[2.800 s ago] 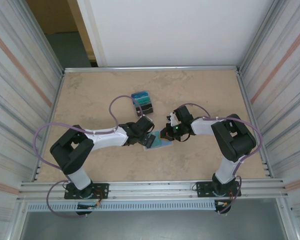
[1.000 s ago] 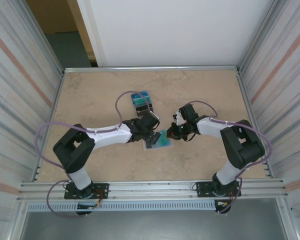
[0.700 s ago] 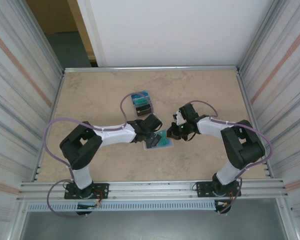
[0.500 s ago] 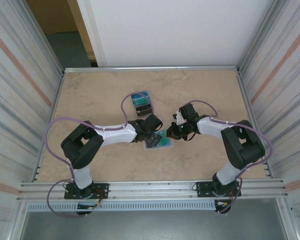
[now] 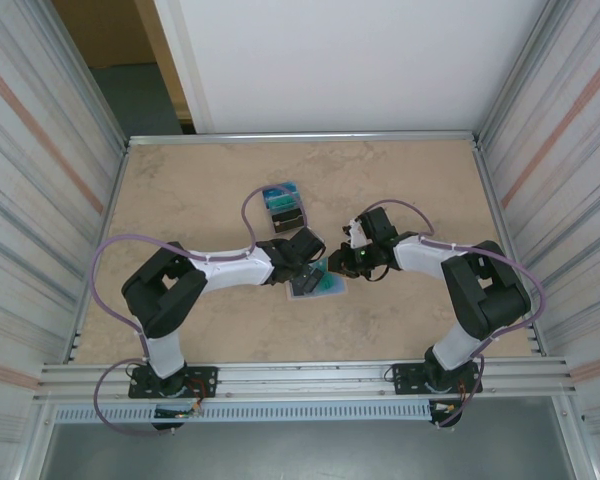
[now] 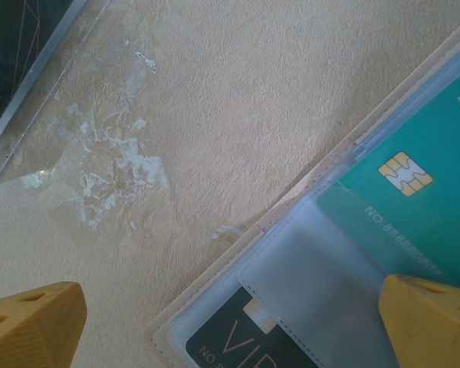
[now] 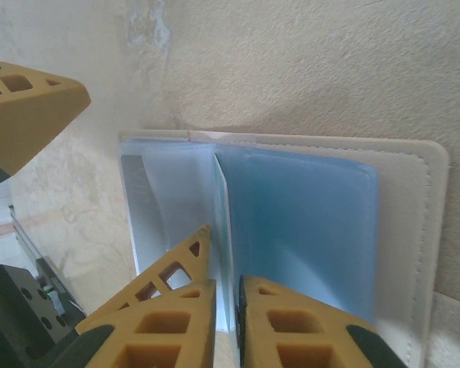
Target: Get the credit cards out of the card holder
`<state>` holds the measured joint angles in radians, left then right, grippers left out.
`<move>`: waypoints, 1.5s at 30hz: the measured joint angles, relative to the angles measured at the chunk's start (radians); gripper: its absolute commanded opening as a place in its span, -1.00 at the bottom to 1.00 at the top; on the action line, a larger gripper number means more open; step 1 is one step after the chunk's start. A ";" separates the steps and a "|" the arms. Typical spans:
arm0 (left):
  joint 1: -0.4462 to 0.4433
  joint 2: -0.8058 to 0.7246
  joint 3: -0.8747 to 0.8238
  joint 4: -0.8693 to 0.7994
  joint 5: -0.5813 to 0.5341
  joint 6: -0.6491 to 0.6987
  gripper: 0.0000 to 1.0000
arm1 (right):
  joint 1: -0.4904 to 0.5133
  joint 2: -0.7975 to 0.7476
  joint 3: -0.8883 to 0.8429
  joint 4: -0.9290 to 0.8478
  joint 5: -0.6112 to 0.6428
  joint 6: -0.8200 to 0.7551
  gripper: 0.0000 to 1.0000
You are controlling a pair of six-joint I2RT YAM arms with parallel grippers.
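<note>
The tan card holder (image 5: 318, 285) lies open on the table between the two arms. Its pale-blue lining (image 7: 307, 222) and clear sleeves face up. A teal credit card (image 6: 414, 161) and a dark one marked VIP (image 6: 241, 345) sit in the sleeves. My left gripper (image 5: 306, 262) hovers wide open over the holder's left half, its gripper (image 6: 230, 326) straddling the sleeves with one fingertip (image 6: 31, 322) off the edge. My right gripper (image 7: 228, 287) is at the holder's right side, jaws nearly together, closing on the teal card's edge. Other credit cards (image 5: 283, 205), blue and black, lie farther back.
A dark card in a clear sleeve (image 6: 15, 61) lies on the table behind the holder. Metal walls (image 5: 80, 150) close in the marbled tabletop (image 5: 400, 190) on both sides, with a rail along the near edge. Bare table lies farther behind and in front.
The left arm's elbow has swung right and its open gripper has shifted slightly right over the holder. The right gripper has stayed at the holder's right edge.
</note>
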<state>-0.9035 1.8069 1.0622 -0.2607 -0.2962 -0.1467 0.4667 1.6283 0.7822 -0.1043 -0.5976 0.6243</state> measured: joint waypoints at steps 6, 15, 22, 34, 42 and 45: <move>0.000 -0.002 -0.001 0.000 0.000 -0.008 0.97 | 0.013 0.000 0.002 -0.020 0.045 -0.004 -0.96; 0.000 -0.082 -0.010 -0.018 -0.017 -0.006 0.97 | 0.023 -0.076 0.068 -0.166 0.150 -0.058 -0.96; 0.000 -0.222 -0.010 -0.028 -0.047 0.009 0.97 | 0.055 -0.148 0.114 -0.267 0.232 -0.091 -0.97; 0.105 -0.414 -0.081 0.025 0.158 0.103 0.83 | 0.111 -0.281 0.161 -0.360 0.291 -0.218 -0.99; 0.219 -0.465 -0.119 0.076 0.440 0.207 0.81 | 0.116 -0.337 0.191 -0.384 0.252 -0.341 -0.99; 0.243 -0.467 -0.126 0.083 0.538 0.254 0.81 | 0.117 -0.337 0.204 -0.397 0.222 -0.380 -0.99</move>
<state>-0.6601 1.3403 0.9367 -0.1780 0.2417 0.1070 0.5835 1.2911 0.9867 -0.5018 -0.3752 0.2447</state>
